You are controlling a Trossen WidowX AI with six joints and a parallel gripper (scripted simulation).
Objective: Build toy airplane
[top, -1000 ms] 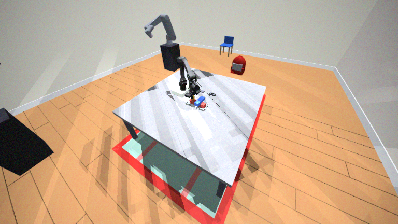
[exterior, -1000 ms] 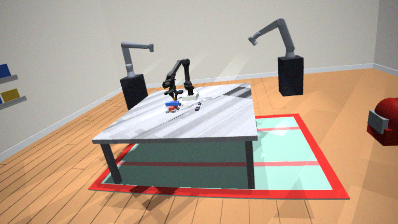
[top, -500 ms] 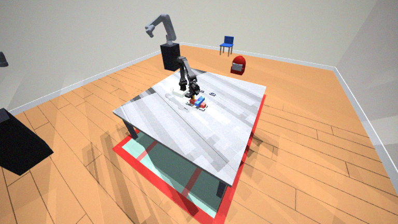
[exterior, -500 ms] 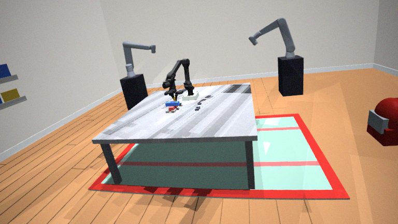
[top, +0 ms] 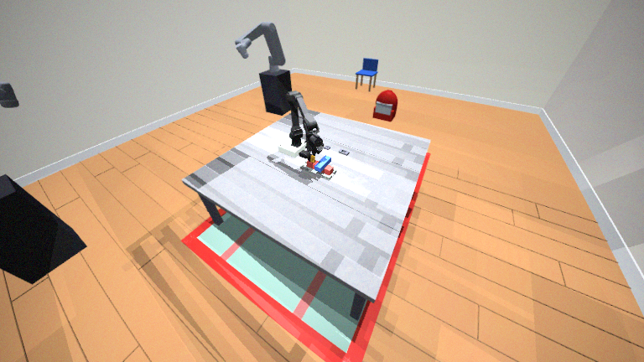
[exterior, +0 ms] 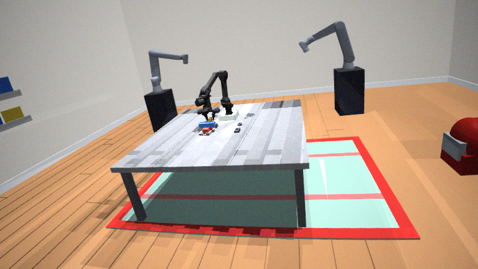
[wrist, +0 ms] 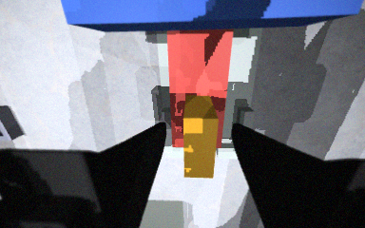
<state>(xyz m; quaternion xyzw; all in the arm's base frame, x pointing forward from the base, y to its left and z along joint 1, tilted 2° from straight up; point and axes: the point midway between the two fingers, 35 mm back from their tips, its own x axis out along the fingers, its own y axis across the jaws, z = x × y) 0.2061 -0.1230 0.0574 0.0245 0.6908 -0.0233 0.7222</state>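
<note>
The red fuselage [top: 328,169] [exterior: 205,130] [wrist: 200,62] lies lengthwise in the pale jig [wrist: 243,59]. The blue wing [top: 323,163] [exterior: 206,124] [wrist: 143,11] lies crosswise on top of the fuselage. The yellow tail fin [top: 312,159] [exterior: 210,119] [wrist: 200,152] stands upright at the tail end of the fuselage. My gripper [exterior: 210,117] [wrist: 200,125] is open, with one finger on each side of the fin and a visible gap on both sides. The tabs and sockets are hidden, so how deep the fin sits cannot be told.
Two small dark pieces lie on the grey table [top: 284,197] [exterior: 211,153], one larger [top: 344,152] [exterior: 237,129] and one smaller [top: 326,147] [exterior: 239,124]. The arm's white base [top: 290,149] [exterior: 228,115] is close behind the jig. The wing spans the space ahead of the fingers.
</note>
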